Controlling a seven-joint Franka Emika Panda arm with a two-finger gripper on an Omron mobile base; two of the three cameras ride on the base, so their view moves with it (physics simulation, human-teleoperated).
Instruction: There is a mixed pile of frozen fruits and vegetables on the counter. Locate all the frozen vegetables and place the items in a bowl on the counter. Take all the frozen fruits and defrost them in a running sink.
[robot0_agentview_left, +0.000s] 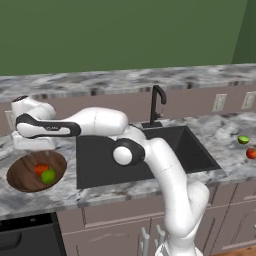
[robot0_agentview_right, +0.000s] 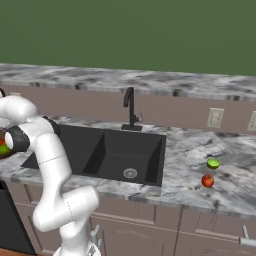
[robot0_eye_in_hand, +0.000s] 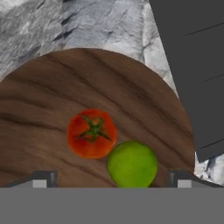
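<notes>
Hand view looked straight down into the wooden bowl (robot0_eye_in_hand: 39, 87), where the tomato (robot0_eye_in_hand: 91, 133) and the green ball (robot0_eye_in_hand: 132, 163) lay touching each other near the middle, so both vegetables appeared to be in place. The gripper (robot0_eye_in_hand: 113, 178) hung just above them with its fingers (robot0_eye_in_hand: 43, 178) spread wide and grasping nothing; the green ball sat between the two tips. In the left base view the bowl (robot0_agentview_left: 20, 175) rested on the counter (robot0_agentview_left: 100, 192) just left of the sink (robot0_agentview_left: 100, 165), with the arm stretched across over it. The two fruits remained on the far side: the small red ball (robot0_agentview_left: 251, 153) and the flattish green piece (robot0_agentview_left: 243, 140) lay near each other on the counter to the right of the sink, well apart from the bowl, and the right base view showed the same pair, red ball (robot0_agentview_right: 207, 180) in front of green piece (robot0_agentview_right: 213, 163). The step in hand was probably leaving the bowl to fetch the first fruit. To do it well, the hand would need to rise straight up before swinging, so the open fingers did not knock the green ball or catch the bowl's rim, and then cross above the black faucet (robot0_agentview_left: 157, 105) rather than through it. The fingers could stay spread for the approach, coming down squarely over the red ball, which could roll if nudged.
</notes>
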